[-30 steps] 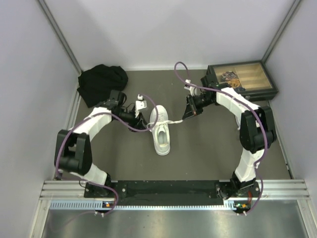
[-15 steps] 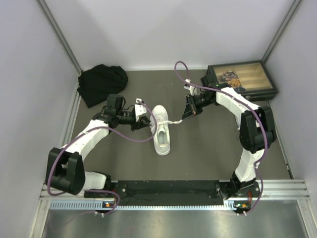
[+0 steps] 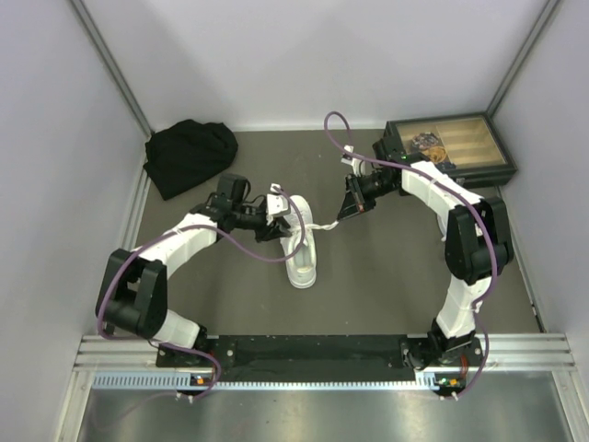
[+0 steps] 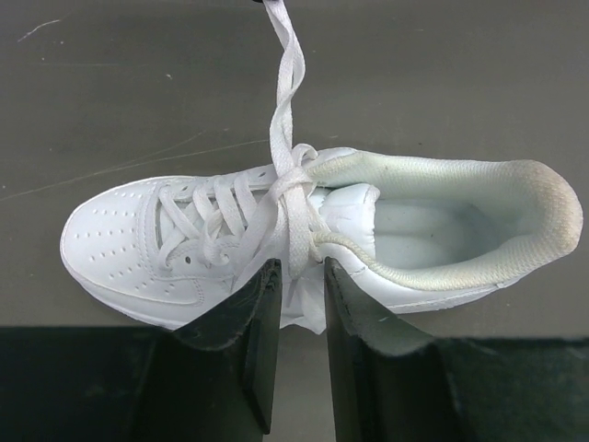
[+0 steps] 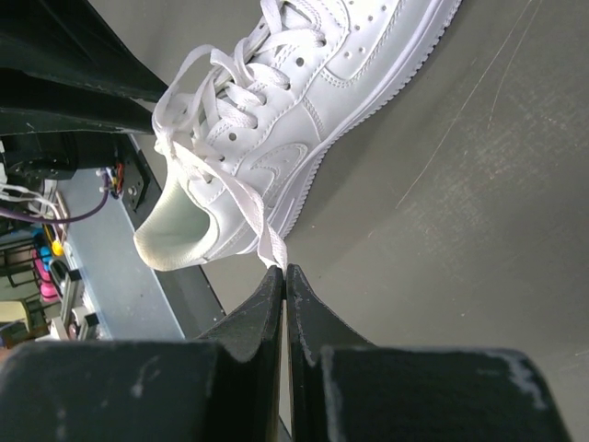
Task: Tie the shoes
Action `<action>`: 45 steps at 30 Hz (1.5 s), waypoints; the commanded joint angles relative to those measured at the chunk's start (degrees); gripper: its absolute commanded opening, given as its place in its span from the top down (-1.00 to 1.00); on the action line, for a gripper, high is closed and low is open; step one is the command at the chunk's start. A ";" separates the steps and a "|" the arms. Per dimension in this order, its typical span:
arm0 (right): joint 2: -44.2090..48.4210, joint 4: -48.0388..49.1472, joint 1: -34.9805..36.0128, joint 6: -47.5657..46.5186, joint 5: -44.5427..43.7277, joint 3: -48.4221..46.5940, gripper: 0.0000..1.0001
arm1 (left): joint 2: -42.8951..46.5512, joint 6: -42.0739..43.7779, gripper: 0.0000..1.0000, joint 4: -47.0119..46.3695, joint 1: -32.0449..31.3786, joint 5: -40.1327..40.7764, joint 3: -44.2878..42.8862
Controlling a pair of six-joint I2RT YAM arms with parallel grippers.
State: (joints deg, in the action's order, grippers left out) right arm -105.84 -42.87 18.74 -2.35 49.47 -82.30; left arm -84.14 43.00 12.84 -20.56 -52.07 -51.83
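The shoe (image 3: pixel 302 250) is being left unpinned near the middle of the table (image 3: pixel 396 285), toe away from the arm bases. One lace (image 5: pixel 262 235) is being pinched in the fully closed right end effector (image 5: pixel 283 270) and stretched away from the eyelets. The left end effector (image 4: pixel 302 308) is being held above the shoe's lacing with its fingers narrowly parted. The other lace (image 4: pixel 296 244) is being passed between them, though whether it is actually being clamped cannot be told from this angle. Only a single crossing (image 4: pixel 293 180) is being shown at the tongue.

Two risks are being judged likely. If the right side is pulled harder, the light shoe may be dragged or tipped. If the left fingers are not closed fully, the other lace may slip out and the crossing may be loosened.
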 commanded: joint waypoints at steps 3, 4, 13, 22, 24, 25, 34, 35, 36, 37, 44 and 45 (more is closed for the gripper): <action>0.11 0.07 0.50 -0.55 1.68 -2.07 1.00 | -0.41 0.50 0.59 -2.56 -0.63 -0.57 -2.57; 0.11 -0.02 0.51 -0.55 1.68 -2.16 1.00 | -0.24 0.50 0.64 -2.12 -0.63 -0.57 -2.57; 0.11 0.16 0.50 -0.64 2.29 -2.16 1.00 | 4.50 1.03 1.00 0.43 -0.54 -0.05 -1.17; -0.59 0.68 0.94 0.15 3.61 -2.25 0.73 | 10.40 2.26 1.00 7.89 -0.10 2.76 -1.16; -0.42 0.86 1.38 0.33 3.79 -2.34 0.57 | 11.62 2.96 1.00 10.26 -0.01 3.21 -1.25; -0.59 1.03 1.56 0.50 3.88 -2.34 0.53 | 11.98 3.83 1.00 11.06 -0.10 3.29 -1.25; -1.03 1.39 2.00 1.47 4.49 -2.69 0.34 | 15.32 7.78 1.00 17.91 0.08 3.38 -1.43; -1.03 1.30 1.91 1.56 4.49 -2.69 0.32 | 16.10 8.84 1.00 20.62 0.16 3.03 -1.43; -1.12 1.39 2.00 1.73 4.49 -2.77 0.32 | 16.72 9.90 1.00 22.04 0.17 2.94 -1.34; -1.21 1.65 2.00 1.91 4.49 -2.78 0.28 | 17.16 11.73 1.00 23.62 0.17 2.86 -1.25; -2.26 5.16 2.09 6.91 6.42 -2.07 -0.03 | 20.86 19.13 1.00 33.21 0.34 2.06 1.21; -2.44 5.78 2.17 8.23 7.03 -2.07 -0.07 | 20.77 19.40 1.00 34.61 0.25 1.98 1.38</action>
State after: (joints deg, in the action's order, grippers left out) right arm -106.87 -41.12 20.08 2.17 53.34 -82.30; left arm -64.51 57.25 40.01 -20.51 -48.27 -51.92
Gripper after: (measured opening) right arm 0.505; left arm 0.009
